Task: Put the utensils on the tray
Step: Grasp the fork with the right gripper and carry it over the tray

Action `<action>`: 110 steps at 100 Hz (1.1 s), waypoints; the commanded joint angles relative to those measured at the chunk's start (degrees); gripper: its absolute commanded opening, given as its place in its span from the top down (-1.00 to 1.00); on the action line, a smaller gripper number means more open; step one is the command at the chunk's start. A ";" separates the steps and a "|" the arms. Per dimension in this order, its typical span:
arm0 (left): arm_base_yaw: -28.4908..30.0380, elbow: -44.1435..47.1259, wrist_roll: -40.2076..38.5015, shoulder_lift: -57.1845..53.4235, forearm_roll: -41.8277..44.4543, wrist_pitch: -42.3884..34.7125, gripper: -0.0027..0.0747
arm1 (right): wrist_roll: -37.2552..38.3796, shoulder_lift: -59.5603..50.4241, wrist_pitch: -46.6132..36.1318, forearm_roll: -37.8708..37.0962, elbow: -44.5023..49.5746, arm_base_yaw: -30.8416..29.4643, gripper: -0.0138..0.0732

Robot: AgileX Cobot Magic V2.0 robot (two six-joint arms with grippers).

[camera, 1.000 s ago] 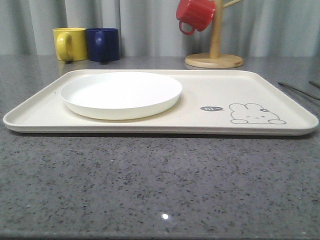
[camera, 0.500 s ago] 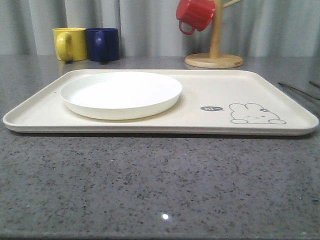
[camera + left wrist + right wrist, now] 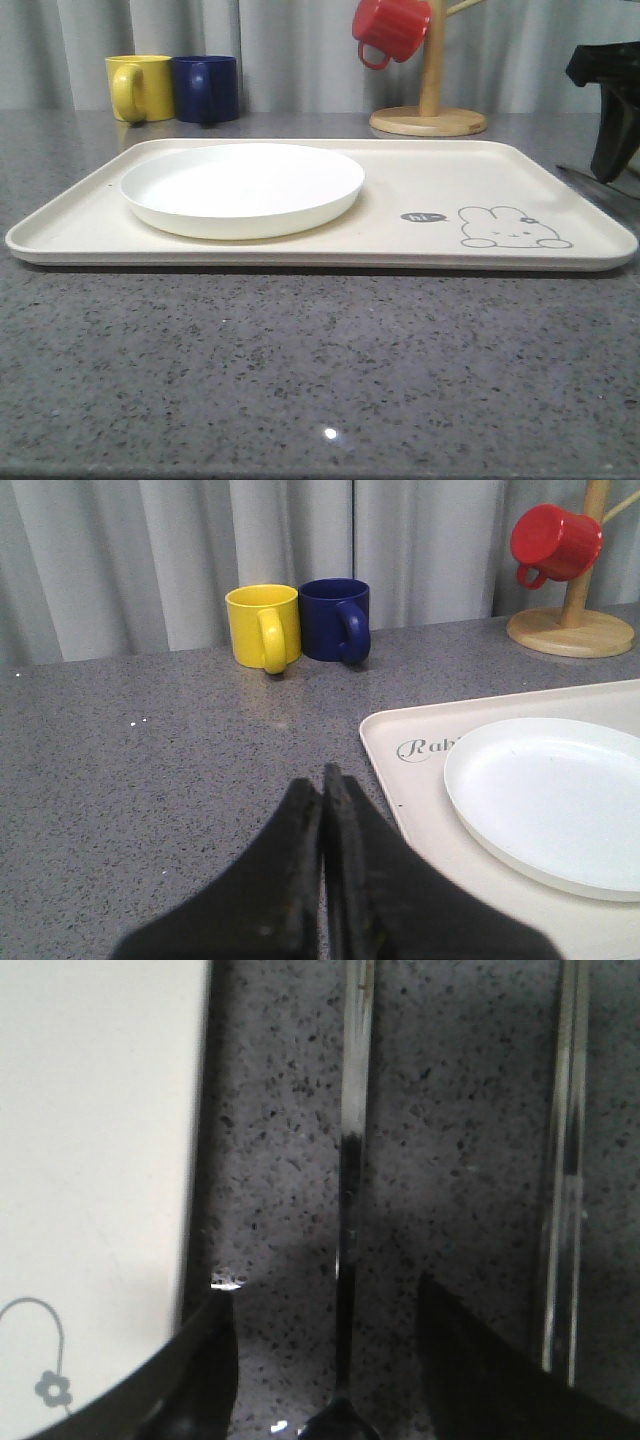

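Note:
The cream tray (image 3: 420, 180) lies across the middle of the table with the round white plate (image 3: 242, 185) on its left half. Past the tray's right edge my right gripper (image 3: 607, 165) hangs low over a steel utensil (image 3: 572, 173) lying on the counter. In the right wrist view the gripper (image 3: 325, 1295) is open, and the slim steel handle (image 3: 350, 1160) runs between its fingers (image 3: 210, 1360), untouched. The steel chopsticks (image 3: 565, 1160) lie parallel just outside the other finger. The tray's rim (image 3: 195, 1110) borders the first finger. My left gripper (image 3: 322, 780) is shut and empty over bare counter beside the tray's left end (image 3: 400, 770).
A yellow mug (image 3: 138, 87) and a blue mug (image 3: 207, 88) stand at the back left. At the back right a red mug (image 3: 392, 28) hangs on a wooden stand (image 3: 428, 120). A grey curtain closes off the far side.
My right gripper has come into the front view at the right edge, down over the utensil beside the tray. The tray, plate and mugs have not moved.

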 commanded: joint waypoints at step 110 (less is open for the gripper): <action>0.03 -1.62 -0.12 0.36 -0.79 -4.49 0.98 | 4.30 -4.48 7.22 0.59 -9.95 0.74 0.60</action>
